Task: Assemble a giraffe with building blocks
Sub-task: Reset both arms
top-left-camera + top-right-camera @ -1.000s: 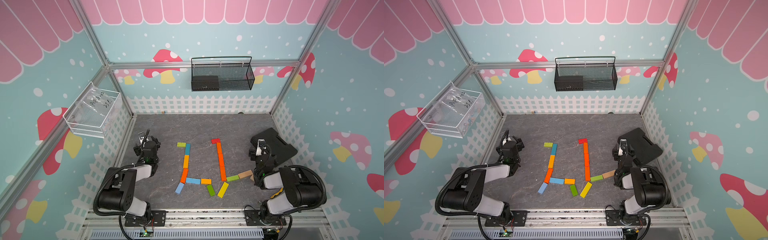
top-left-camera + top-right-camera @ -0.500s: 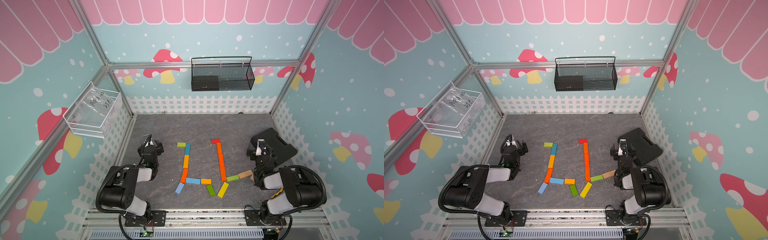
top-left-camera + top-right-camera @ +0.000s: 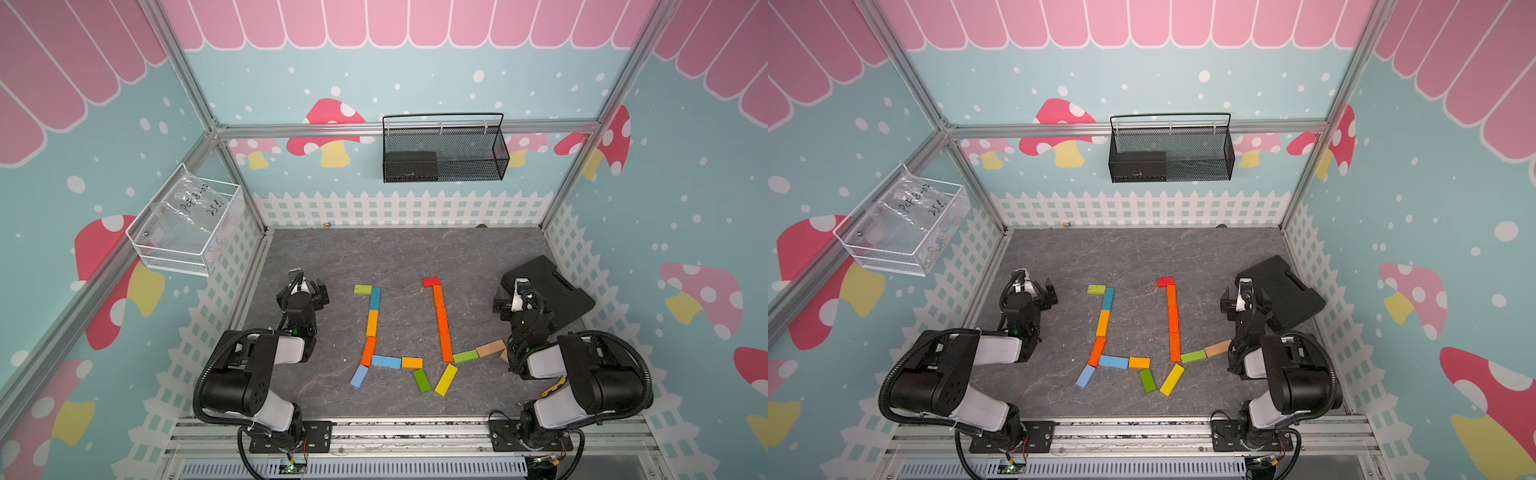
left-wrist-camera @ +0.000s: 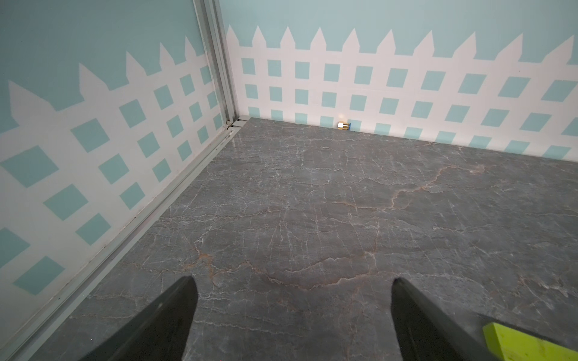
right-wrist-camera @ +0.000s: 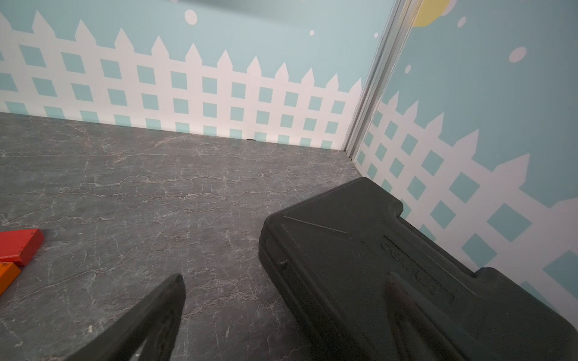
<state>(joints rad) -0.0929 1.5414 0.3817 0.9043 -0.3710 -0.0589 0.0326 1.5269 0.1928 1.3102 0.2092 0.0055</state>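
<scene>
Several coloured building blocks lie flat on the grey table in both top views. One line runs from a lime block (image 3: 363, 289) down through blue, yellow-orange and orange (image 3: 368, 351) blocks to splayed blue, green and yellow (image 3: 446, 379) ones. A second line runs from a red block (image 3: 431, 282) down orange blocks (image 3: 440, 320) to green and tan (image 3: 490, 348). My left gripper (image 3: 309, 286) (image 4: 292, 290) hangs open and empty left of the lime block (image 4: 525, 343). My right gripper (image 3: 512, 291) (image 5: 284, 287) stands open and empty, right of the red block (image 5: 18, 245).
A black case (image 3: 548, 291) (image 5: 391, 250) lies at the right wall, partly under one right finger. A black mesh basket (image 3: 444, 153) hangs on the back wall, a white wire basket (image 3: 187, 224) on the left. A small brass fitting (image 4: 341, 125) sits by the back fence. Yellow-handled pliers (image 3: 555, 386) peek from behind the right arm.
My left gripper has swung a little to the right, toward the blocks. The right gripper has barely shifted. No block has moved.
</scene>
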